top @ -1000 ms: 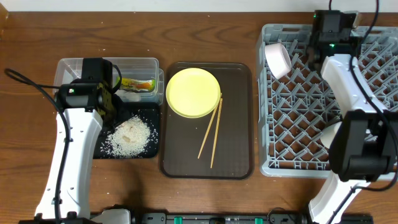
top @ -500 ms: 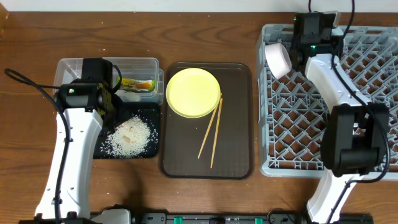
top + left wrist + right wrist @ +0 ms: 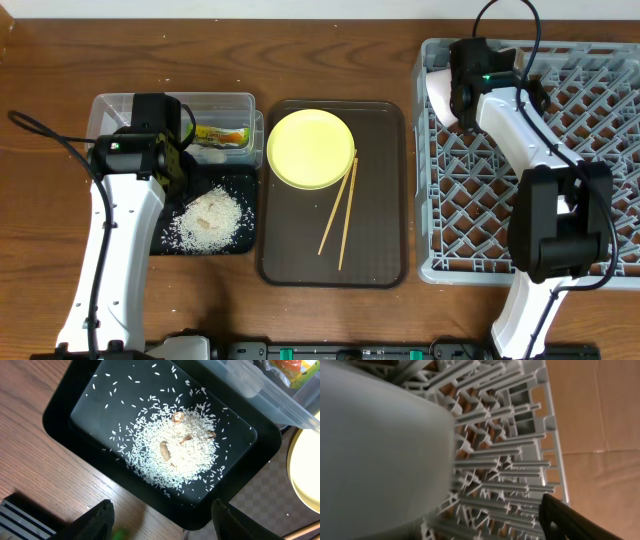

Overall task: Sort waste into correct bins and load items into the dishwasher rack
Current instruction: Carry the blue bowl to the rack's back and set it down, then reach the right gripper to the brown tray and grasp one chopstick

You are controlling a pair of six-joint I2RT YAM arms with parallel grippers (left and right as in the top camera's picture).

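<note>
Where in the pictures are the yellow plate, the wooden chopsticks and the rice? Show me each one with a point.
yellow plate [image 3: 311, 148], overhead view, centre of the plate.
chopsticks [image 3: 336, 203], overhead view, middle of the left stick.
rice [image 3: 172, 462], left wrist view, middle of the heap.

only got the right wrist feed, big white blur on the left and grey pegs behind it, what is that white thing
Observer: That is the white bowl, tipped on its side in the far left corner of the dishwasher rack.
Operator: where's the plate
Observer: The yellow plate lies on the brown serving tray, with the chopsticks beside it.
Operator: and the left arm
Observer: The left gripper is open with nothing between its fingers, over the black tray that holds the rice.
</note>
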